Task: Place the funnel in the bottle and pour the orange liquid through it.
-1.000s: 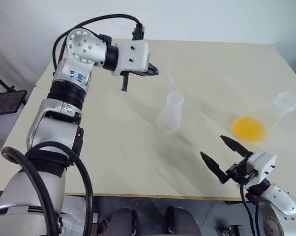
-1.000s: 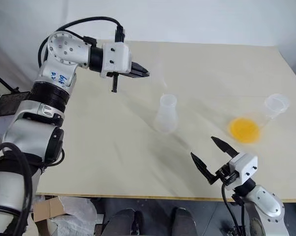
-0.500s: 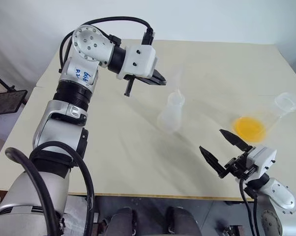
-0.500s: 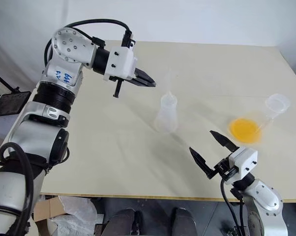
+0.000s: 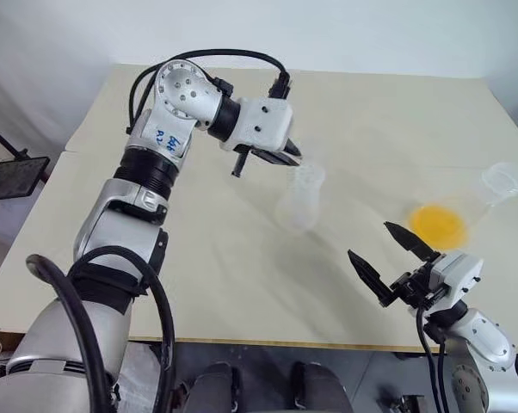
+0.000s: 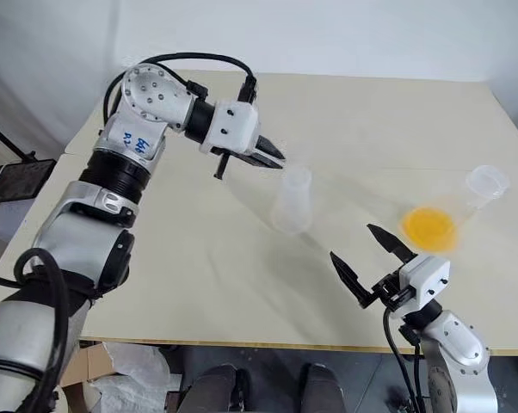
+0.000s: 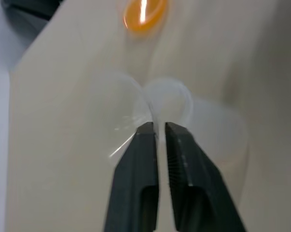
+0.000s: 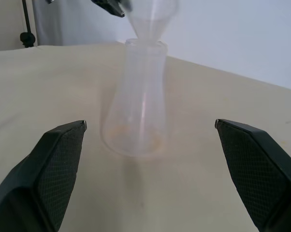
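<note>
Now the funnel sits in the bottle, left end effector pinching its rim; right end effector gapes.

The left gripper has two black fingers standing close together, with a thin bright gap between their tips. Just past the tips is the round mouth of the bottle, seen from above as a pale clear ring. Touching this ring on one side is a wider clear circle, the funnel, whose rim reaches the fingertips; whether the tips pinch it cannot be told. Faint bright lines run over its surface near the tips. Beyond the bottle, well apart, the orange liquid is a bright oval with a white glint. Everything stands on a beige table.
</note>
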